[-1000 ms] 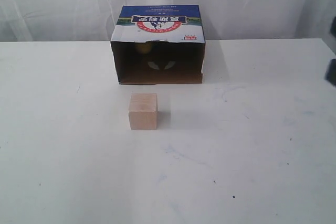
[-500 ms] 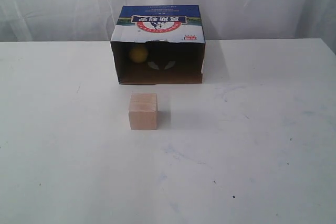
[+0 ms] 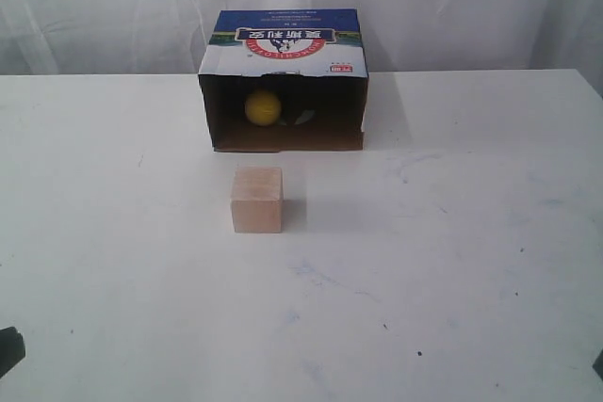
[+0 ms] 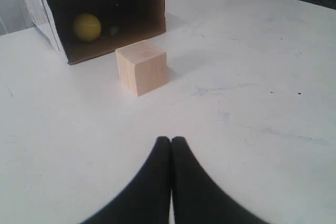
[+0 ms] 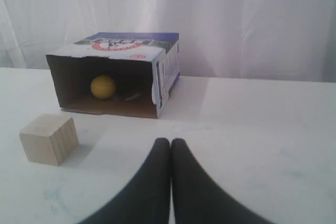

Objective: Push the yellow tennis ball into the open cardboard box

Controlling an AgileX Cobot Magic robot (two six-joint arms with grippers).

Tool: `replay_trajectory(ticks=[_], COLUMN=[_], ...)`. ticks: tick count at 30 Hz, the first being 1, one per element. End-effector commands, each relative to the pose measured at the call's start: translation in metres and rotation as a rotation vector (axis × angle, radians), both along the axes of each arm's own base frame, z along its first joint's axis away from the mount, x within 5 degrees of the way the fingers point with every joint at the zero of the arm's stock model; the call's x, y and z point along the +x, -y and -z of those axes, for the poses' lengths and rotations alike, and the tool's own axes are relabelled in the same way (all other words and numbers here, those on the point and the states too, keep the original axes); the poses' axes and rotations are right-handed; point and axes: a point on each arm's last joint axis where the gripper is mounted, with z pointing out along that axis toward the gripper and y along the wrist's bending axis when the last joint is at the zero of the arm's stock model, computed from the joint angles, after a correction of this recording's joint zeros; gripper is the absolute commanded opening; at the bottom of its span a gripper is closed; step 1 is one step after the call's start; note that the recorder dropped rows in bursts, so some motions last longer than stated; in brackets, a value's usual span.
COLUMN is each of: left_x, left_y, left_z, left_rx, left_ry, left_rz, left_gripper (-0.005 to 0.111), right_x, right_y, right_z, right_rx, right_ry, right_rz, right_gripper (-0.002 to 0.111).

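Ball (image 3: 263,107) inside box (image 3: 224,61), inverted Chinese banner (image 3: 283,41)

Open cardboard box (image 4: 142,3) top cut off at edge; left claw (image 4: 171,141) base cropped.

Ball (image 3: 263,107) in the box (image 3: 283,44), cube (image 3: 257,200) before it on the worktop (image 3: 452,261).
The box lies on its side at the back of the worktop, its open mouth facing forward. The ball sits inside, left of the middle, on the lower wall. The cube stands in front of the box, apart from it and roughly in line with the ball. The left pincer (image 4: 171,145) and right pincer (image 5: 170,148) are at the near side, well apart from the cube.
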Motion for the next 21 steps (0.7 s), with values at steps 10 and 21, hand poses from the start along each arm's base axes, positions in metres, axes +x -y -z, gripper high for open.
replay_trajectory(ticks=[10, 21], left_x=[-0.001, 0.0], left_y=[0.0, -0.011], left_z=[0.001, 0.001], left_rx=[0.012, -0.038], left_ry=[0.01, 0.011], left_rz=[0.008, -0.212], left_gripper=[0.0, 0.0], right_x=[-0.001, -0.001], right_y=[0.0, 0.0], right_z=[0.02, 0.019], right_rx=[0.009, 0.01], right_ry=[-0.064, -0.063], right_rz=[-0.004, -0.004], right_gripper=[0.0, 0.0])
